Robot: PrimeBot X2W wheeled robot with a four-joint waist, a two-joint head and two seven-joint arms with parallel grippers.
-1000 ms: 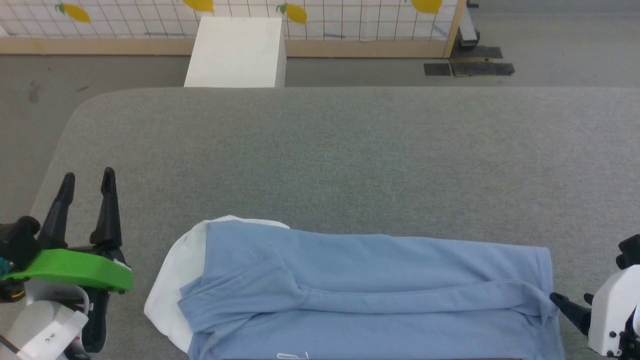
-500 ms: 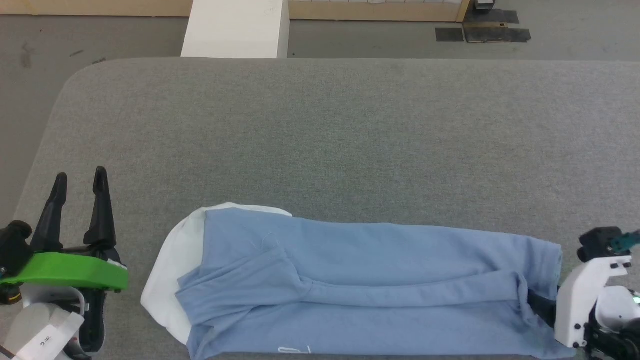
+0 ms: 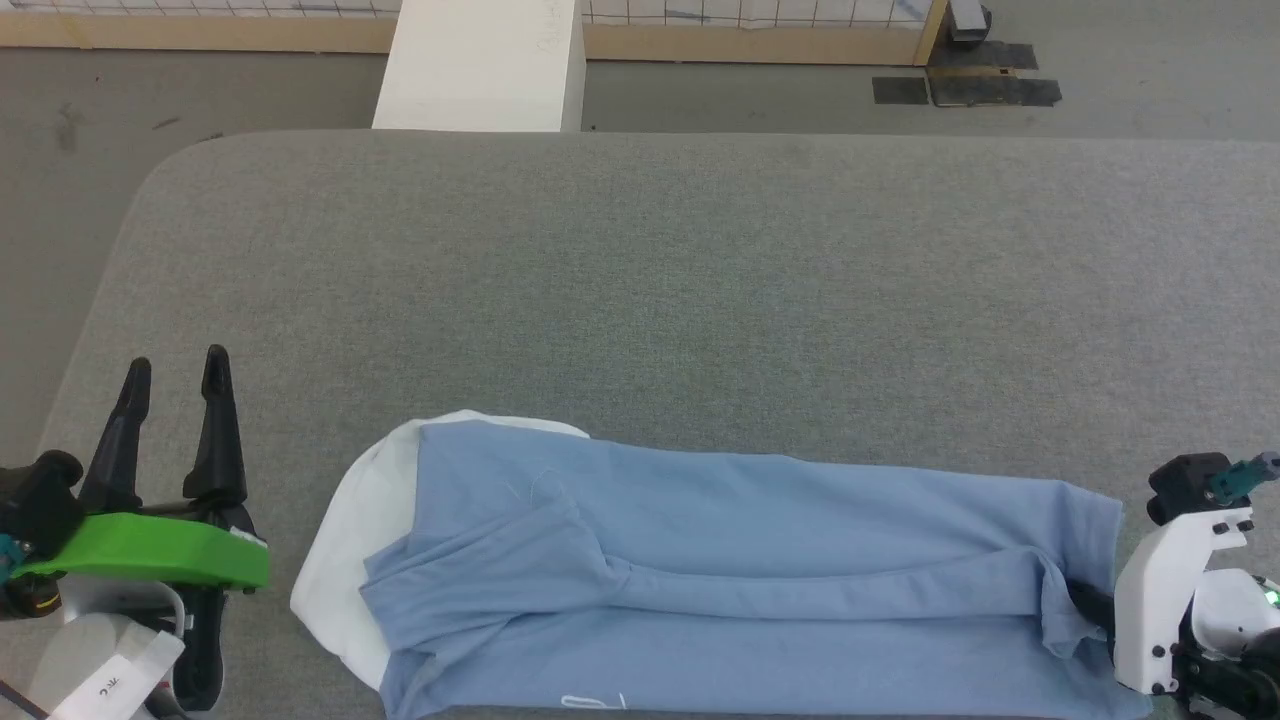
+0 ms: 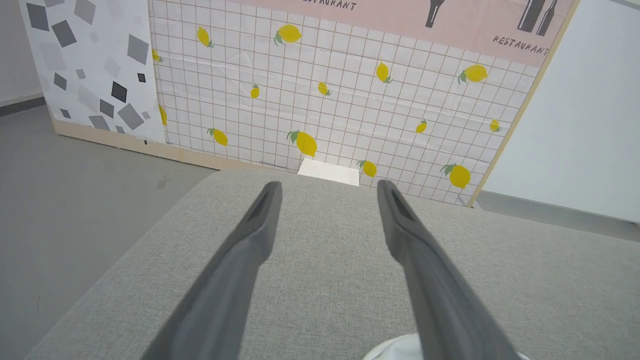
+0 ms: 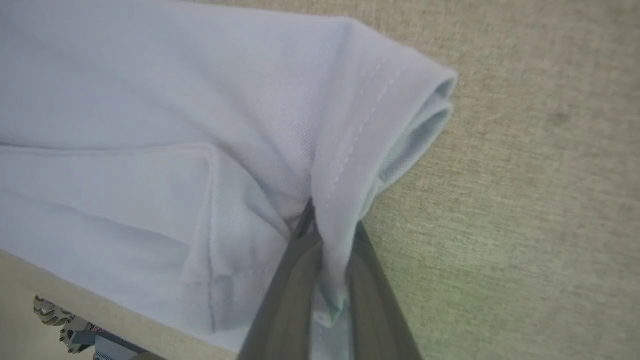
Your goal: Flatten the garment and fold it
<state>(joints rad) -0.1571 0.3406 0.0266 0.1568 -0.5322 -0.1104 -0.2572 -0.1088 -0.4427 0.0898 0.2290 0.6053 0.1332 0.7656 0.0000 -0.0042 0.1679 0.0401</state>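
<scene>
At the lower right of the head view, the right gripper [image 3: 1088, 606] has changed within the last second. Its jaws stood apart just off the cloth; now they have come in over the right-hand edge and clamped together on it. The right wrist view confirms this, with a pinch of stitched hem squeezed between the two dark fingers and the cloth bunching just above them.

The garment [image 3: 740, 560] lies along the near edge of the worktop [image 3: 700, 280], stretched left to right across the lower frame. It is not flat: a long ridge runs along its middle and a sleeve is folded over at lower left. Its white neck piece [image 3: 335, 540] sticks out at the left end, and a small white mark [image 3: 590, 702] shows at the bottom edge.

At the lower left, the left gripper [image 3: 175, 360] hovers over bare worktop, well apart from the cloth, its jaws wide apart and holding nothing.

Beyond the worktop's far edge, a white box [image 3: 480, 70] stands on the floor.

With one end gripped, I judge that flattening is only beginning. The hem can likely be pulled to draw out the ridge, but the free left end may slide along with it.
</scene>
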